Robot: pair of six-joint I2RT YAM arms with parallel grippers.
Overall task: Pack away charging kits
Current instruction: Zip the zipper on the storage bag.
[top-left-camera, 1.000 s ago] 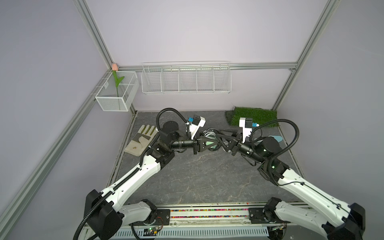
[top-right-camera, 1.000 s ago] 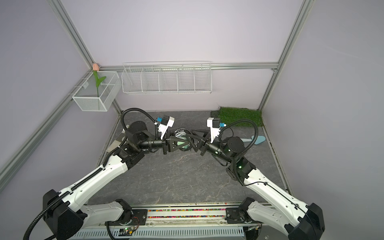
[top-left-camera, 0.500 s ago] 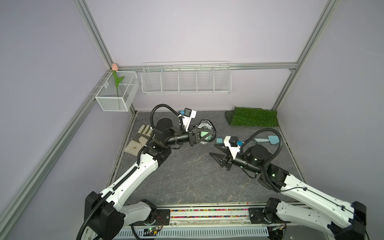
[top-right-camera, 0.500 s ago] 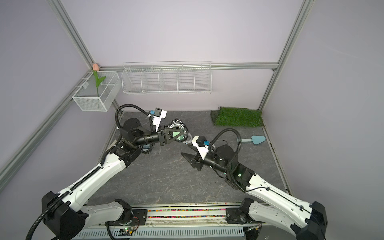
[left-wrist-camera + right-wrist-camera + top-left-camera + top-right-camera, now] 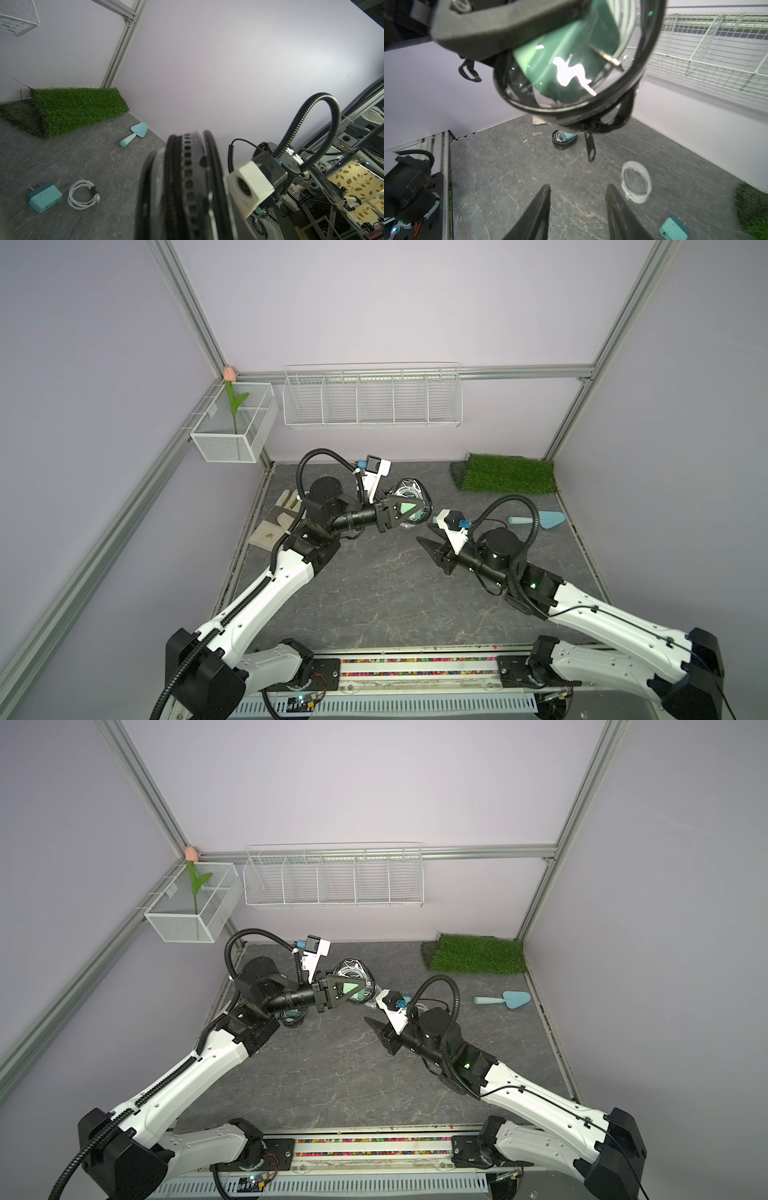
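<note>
My left gripper (image 5: 415,510) is shut on a black-rimmed clear case (image 5: 409,491), held in the air above the floor. A teal plug adapter (image 5: 566,52) and a white cable show through its clear face, and its zip pull hangs down. My right gripper (image 5: 578,197) is open and empty, low over bare floor, a short way in front of the held case. On the floor lie another black-rimmed case (image 5: 564,141) with cable and adapter inside, an empty white case (image 5: 636,181), a loose teal adapter (image 5: 44,196) and a coiled white cable (image 5: 83,194).
A beige glove (image 5: 278,518) lies by the left wall. A light-blue trowel (image 5: 536,520) lies at the right, near a grass mat (image 5: 507,472) in the back right corner. A wire rack (image 5: 372,398) and a mesh basket (image 5: 235,427) hang on the walls.
Both grippers were at the case a second ago. The right one has let go, pulled back toward the front and narrowed its jaws. The left arm carried the case slightly back and left.
</note>
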